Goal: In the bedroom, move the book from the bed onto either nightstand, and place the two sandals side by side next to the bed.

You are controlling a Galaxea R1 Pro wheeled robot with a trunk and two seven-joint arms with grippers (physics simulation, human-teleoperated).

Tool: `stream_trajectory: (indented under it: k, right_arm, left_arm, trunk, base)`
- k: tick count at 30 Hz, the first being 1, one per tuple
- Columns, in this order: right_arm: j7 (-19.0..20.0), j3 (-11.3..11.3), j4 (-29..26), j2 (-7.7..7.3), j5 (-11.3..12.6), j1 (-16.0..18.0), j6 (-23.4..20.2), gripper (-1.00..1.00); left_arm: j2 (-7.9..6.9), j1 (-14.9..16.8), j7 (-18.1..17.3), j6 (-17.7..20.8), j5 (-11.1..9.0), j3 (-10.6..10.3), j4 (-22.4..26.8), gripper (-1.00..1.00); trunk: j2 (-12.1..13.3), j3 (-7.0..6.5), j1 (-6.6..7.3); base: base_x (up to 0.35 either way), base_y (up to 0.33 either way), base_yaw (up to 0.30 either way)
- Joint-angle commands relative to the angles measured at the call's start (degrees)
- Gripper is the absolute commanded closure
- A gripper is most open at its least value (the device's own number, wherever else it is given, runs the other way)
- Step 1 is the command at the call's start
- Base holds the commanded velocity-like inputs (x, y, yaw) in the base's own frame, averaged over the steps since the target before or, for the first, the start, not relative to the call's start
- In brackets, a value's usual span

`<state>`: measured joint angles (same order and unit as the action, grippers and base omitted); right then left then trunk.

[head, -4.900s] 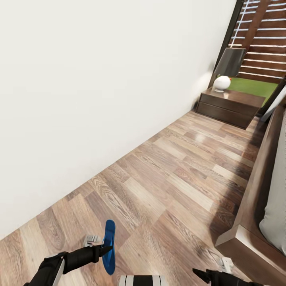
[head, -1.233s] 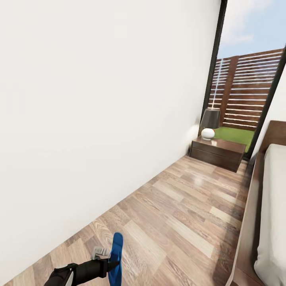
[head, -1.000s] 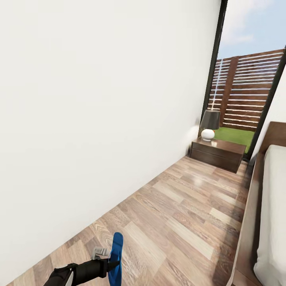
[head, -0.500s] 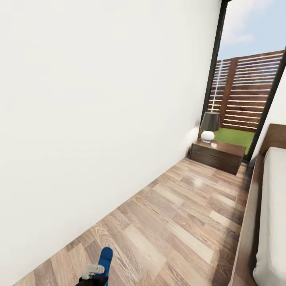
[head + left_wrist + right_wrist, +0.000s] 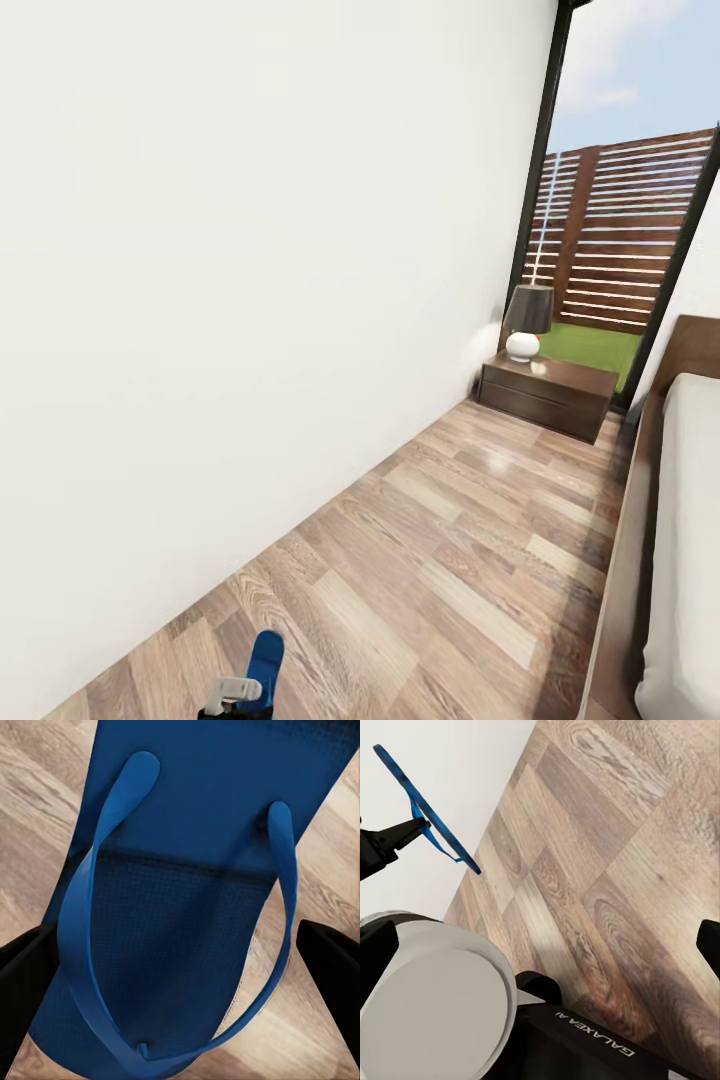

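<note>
One bright blue sandal hangs edge-up over the floor at the bottom of the head view, with my left gripper shut on it. In the left wrist view the sandal lies between the two black fingers, strap side facing the camera. The right wrist view shows this sandal edge-on, near the white wall. My right gripper is open over bare floor. The bed runs along the right edge. The nightstand stands far ahead beside the headboard. The book and the other sandal are out of view.
A white wall closes the left side of a narrow strip of wood-plank floor. A dark-shaded lamp sits on the nightstand, with the tall dark-framed window behind it. My white base is seen below the right arm.
My left arm and the sandal have dropped toward the bottom edge of the head view. The camera has lifted since the oldest frame, so more of the window and the bed shows.
</note>
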<state>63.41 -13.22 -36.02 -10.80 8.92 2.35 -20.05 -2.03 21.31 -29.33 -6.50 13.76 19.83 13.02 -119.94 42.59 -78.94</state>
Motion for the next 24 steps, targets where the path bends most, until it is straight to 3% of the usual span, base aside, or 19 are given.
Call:
stream_trajectory:
  k: [1,5,24]
  right_arm:
    - [0.1,-0.1,0.0,0.01,0.3,0.0,-0.5,-1.00]
    - [0.2,-0.1,0.1,0.01,0.3,0.0,-0.5,-1.00]
    - [0.1,-0.1,0.1,0.13,0.3,0.0,-0.5,-1.00]
  left_arm:
    - [0.09,0.0,0.2,-0.3,0.6,0.4,-0.1,1.00]
    - [0.24,0.0,0.7,-0.3,0.5,0.4,-0.2,1.00]
    - [0.27,0.0,0.9,-0.3,0.5,0.4,-0.3,1.00]
  trunk:
    - [0.0,0.06,0.01]
    - [0.0,0.06,0.01]
    - [7.6,-3.35,4.18]
  base:
    - [0.000,0.000,0.000]
    - [0.000,0.000,0.000]
    - [0.000,0.000,0.000]
